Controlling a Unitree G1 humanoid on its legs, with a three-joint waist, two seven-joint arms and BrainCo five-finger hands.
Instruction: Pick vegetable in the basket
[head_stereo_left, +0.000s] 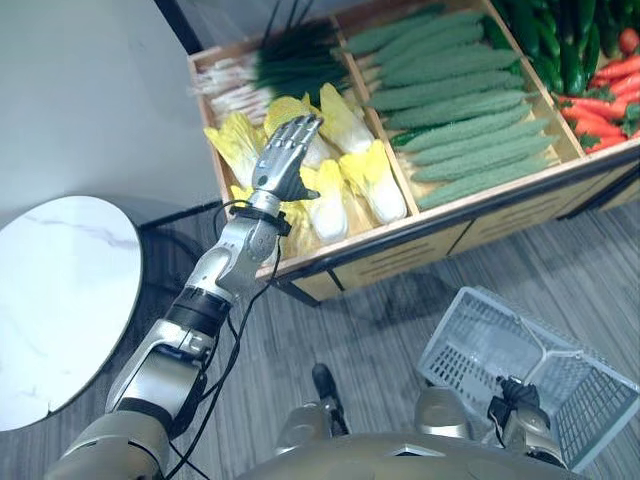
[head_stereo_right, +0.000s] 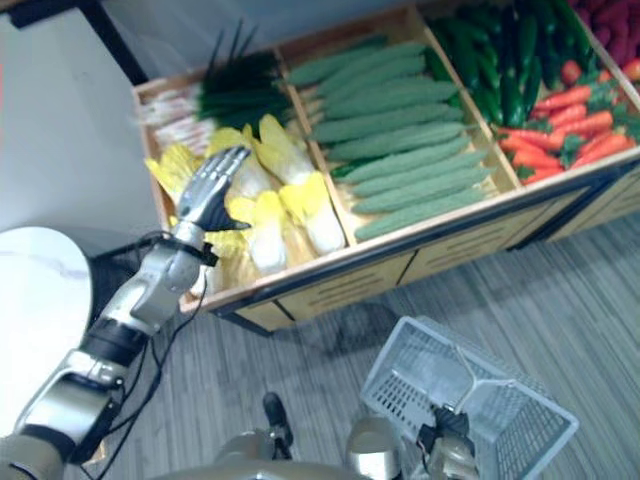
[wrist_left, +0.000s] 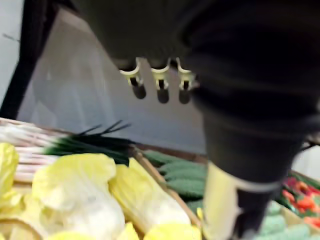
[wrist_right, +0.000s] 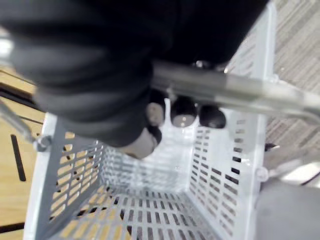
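Your left arm stretches forward from the lower left. The left hand (head_stereo_left: 285, 155) lies flat above the produce with its fingers straight and relaxed, grasping nothing. Your right hand (wrist_right: 95, 70) sits low at the right, fingers curled tight round the silver metal handle (wrist_right: 240, 92) of the pale grey slotted plastic basket (head_stereo_left: 470, 345), which hangs tilted beneath it.

The long wooden display stand (head_stereo_left: 480, 215) is split into compartments. Directly under the left hand are the yellow-and-white leafy cabbages (head_stereo_left: 365, 165); you cannot tell whether the fingertips touch them. Beyond the fingertips lie the dark green, white-stemmed spring onions (head_stereo_left: 290, 60). One compartment to the right of the hand are rows of ridged pale green gourds (head_stereo_left: 460, 110). Farther right again are dark green cucumbers (head_stereo_left: 560, 50) and red-orange carrots (head_stereo_left: 610, 100).

Left of the reaching arm stands a round white marble-topped table (head_stereo_left: 55, 300). The grey wood-grain floor (head_stereo_left: 400, 320) spreads below both hands, and a plain grey wall (head_stereo_left: 90, 90) rises behind the stand.
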